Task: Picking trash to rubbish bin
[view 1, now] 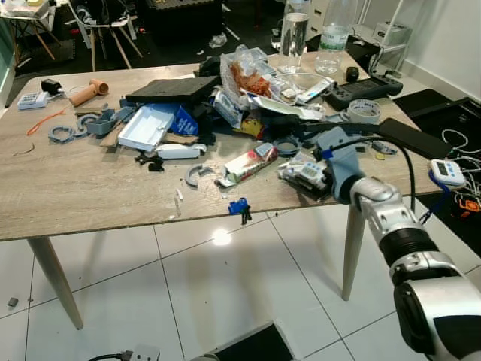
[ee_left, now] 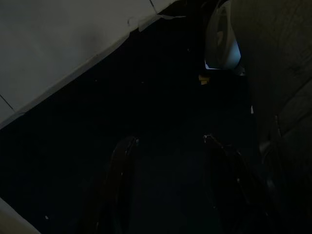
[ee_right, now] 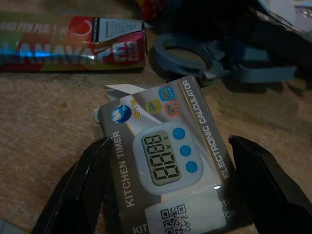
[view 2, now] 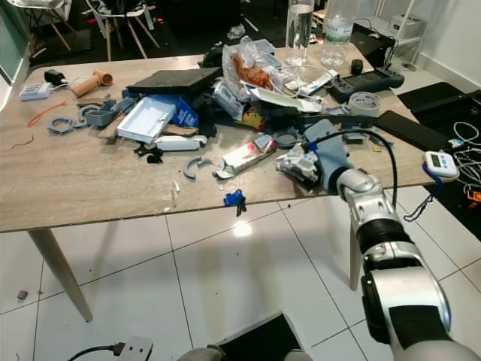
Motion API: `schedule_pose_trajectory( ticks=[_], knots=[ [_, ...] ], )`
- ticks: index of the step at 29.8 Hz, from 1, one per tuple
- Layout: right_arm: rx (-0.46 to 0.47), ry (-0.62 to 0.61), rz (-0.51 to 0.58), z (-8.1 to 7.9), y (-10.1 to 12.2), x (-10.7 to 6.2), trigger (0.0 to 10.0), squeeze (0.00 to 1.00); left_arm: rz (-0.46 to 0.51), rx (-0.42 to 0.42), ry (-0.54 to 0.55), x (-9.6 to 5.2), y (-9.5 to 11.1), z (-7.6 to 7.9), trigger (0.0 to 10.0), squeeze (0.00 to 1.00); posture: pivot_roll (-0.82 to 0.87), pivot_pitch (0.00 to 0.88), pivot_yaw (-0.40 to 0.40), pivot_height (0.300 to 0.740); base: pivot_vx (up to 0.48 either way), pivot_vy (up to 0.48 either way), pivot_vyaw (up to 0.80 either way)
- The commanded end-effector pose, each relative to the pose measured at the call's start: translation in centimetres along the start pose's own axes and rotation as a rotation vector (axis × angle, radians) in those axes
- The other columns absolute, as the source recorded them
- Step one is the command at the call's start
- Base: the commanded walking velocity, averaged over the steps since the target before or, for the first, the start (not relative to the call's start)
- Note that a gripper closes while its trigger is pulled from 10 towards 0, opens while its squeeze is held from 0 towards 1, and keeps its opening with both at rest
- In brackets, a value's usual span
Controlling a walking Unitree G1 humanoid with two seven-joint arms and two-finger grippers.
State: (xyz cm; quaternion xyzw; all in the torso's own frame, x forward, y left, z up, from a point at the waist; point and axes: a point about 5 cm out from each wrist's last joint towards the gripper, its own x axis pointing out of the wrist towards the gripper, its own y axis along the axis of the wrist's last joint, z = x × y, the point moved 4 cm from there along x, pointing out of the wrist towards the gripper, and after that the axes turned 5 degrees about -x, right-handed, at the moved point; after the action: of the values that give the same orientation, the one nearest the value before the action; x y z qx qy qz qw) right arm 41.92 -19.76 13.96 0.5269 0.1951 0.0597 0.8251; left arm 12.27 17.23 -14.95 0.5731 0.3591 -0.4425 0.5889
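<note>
Trash lies heaped across the middle of the wooden table (view 1: 90, 188). My right gripper (ee_right: 170, 144) is at the table's near right edge, open, with one black finger on each side of a grey kitchen-timer box (ee_right: 165, 161) that lies flat on the wood (view 1: 304, 171). Whether the fingers touch the box's sides I cannot tell. Just beyond the box are a red vape box (view 1: 248, 162) and a grey plastic ring (ee_right: 183, 53). The left wrist view is very dark; my left gripper (ee_left: 170, 185) hangs idle, fingers apart, empty.
Two clear bottles (view 1: 294, 34) stand at the table's far side. A small blue clip (view 1: 239, 205) sits on the near edge. A white timer (view 1: 448, 171) and cables lie at the right. A dark object (view 2: 259, 338) lies on the tiled floor below.
</note>
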Motion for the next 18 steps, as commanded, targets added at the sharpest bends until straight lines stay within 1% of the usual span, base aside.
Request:
schedule_pose_trajectory(
  ticks=[1,3,4,5,7,11,13,15,16,18],
  knots=[
    [0.077,-0.018,-0.052,-0.3,-2.2,-0.3,10.0,0.0,0.005,0.015,-0.023,0.0,-0.1,0.4,10.0,0.0,0.0,0.121,0.08,0.74,0.0,0.0,0.0],
    [0.089,-0.027,-0.051,-0.2,-2.3,-0.4,10.0,0.0,0.005,0.015,-0.023,0.0,-0.1,0.4,10.0,0.0,0.0,0.121,0.08,0.74,0.0,0.0,0.0],
    [0.123,-0.044,-0.035,0.0,-2.3,-0.5,10.0,0.0,0.004,0.016,-0.022,0.0,-0.1,0.4,10.0,0.0,0.0,0.121,0.085,0.74,0.0,0.0,0.0],
    [0.123,-0.044,-0.035,0.0,-2.3,-0.5,10.0,0.0,0.004,0.016,-0.022,0.0,-0.1,0.4,10.0,0.0,0.0,0.121,0.085,0.74,0.0,0.0,0.0],
    [0.165,-0.079,0.002,0.8,-1.9,-0.7,10.0,0.0,0.003,0.022,-0.022,0.0,-0.2,0.3,10.0,0.0,0.0,0.12,0.089,0.74,0.0,0.0,0.0],
    [0.173,-0.1,0.011,1.2,-1.9,-0.8,10.0,0.0,0.002,0.026,-0.023,0.0,-0.2,0.3,10.0,0.0,0.0,0.12,0.089,0.74,0.0,0.0,0.0],
    [0.193,-0.118,0.018,1.6,-1.9,-1.0,10.0,0.0,0.002,0.027,-0.023,0.0,-0.2,0.3,10.0,0.0,0.0,0.122,0.092,0.74,0.0,0.0,0.0],
    [0.203,-0.135,0.006,1.8,-2.2,-1.1,10.0,0.0,0.003,0.03,-0.023,0.0,-0.2,0.3,10.0,0.0,0.0,0.122,0.092,0.74,0.0,0.0,0.0],
    [0.202,-0.14,-0.016,1.8,-2.6,-1.1,10.0,0.0,0.004,0.032,-0.024,0.0,-0.1,0.3,10.0,0.0,0.0,0.122,0.092,0.74,0.0,0.0,0.0],
    [0.203,-0.14,-0.025,1.7,-2.8,-1.1,10.0,0.0,0.003,0.034,-0.024,0.0,-0.1,0.3,10.0,0.0,0.0,0.122,0.092,0.74,0.0,0.0,0.0]
  ],
)
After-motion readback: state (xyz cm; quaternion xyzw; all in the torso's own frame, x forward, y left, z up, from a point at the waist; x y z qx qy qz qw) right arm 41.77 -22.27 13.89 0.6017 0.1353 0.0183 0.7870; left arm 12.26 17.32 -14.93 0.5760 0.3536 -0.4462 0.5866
